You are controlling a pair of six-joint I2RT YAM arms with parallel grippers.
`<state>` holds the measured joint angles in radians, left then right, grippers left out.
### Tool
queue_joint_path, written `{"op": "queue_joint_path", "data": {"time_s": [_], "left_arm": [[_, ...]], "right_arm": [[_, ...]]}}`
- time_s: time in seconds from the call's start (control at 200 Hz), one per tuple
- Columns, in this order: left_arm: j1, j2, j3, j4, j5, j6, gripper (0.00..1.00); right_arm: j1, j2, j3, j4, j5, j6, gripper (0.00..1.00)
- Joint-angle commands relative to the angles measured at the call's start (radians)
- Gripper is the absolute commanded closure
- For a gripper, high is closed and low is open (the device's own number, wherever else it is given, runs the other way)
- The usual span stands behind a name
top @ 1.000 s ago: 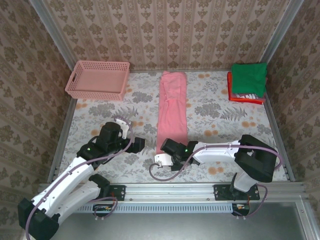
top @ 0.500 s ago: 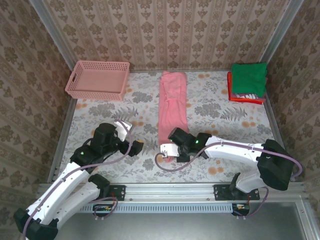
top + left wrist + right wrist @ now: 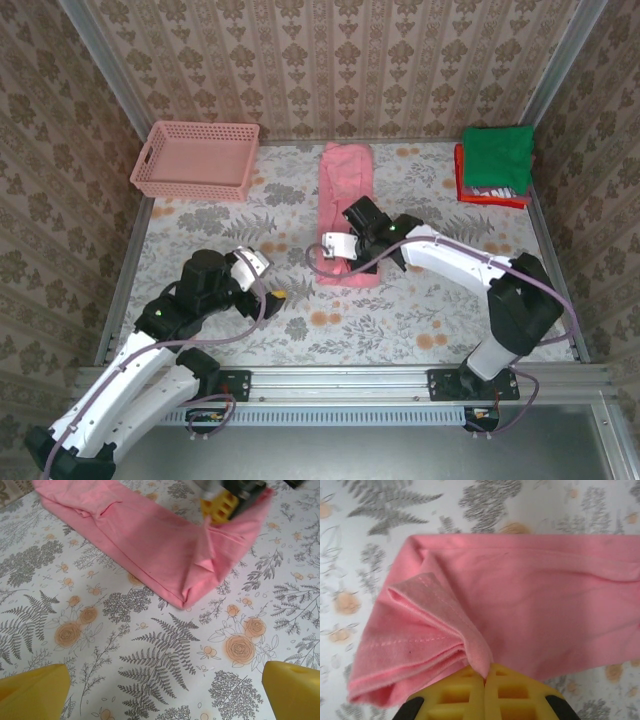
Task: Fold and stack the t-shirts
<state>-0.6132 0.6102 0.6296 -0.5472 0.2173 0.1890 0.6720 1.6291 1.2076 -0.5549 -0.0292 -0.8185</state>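
**Inspector:** Where is the pink shirt [image 3: 346, 190]?

**Operator:** I see it lying as a long strip down the middle of the table [image 3: 200, 230], its near end raised into a fold. The folded stack [image 3: 493, 165], green on top, sits in the far right corner.

**Inspector:** And the fingers?

**Operator:** My right gripper [image 3: 485, 677] is pinched tight on the shirt's hem. My left gripper [image 3: 270, 293] is spread wide, holding nothing, near that same end.
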Motion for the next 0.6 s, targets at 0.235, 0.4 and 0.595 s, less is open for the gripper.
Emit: {"op": "queue_joint_path", "data": {"time_s": [0.235, 0.4, 0.595], "left_arm": [[0.007, -0.005, -0.035, 0.016, 0.041, 0.069, 0.00], [0.007, 0.018, -0.039, 0.030, 0.048, 0.080, 0.00], [0.007, 0.036, -0.050, 0.053, 0.053, 0.080, 0.00]], "right_arm": [[-0.077, 0.212, 0.261, -0.039, -0.089, -0.088, 1.00], [-0.112, 0.305, 0.358, -0.047, -0.096, -0.094, 1.00], [-0.142, 0.374, 0.420, -0.042, -0.103, -0.090, 1.00]]}}
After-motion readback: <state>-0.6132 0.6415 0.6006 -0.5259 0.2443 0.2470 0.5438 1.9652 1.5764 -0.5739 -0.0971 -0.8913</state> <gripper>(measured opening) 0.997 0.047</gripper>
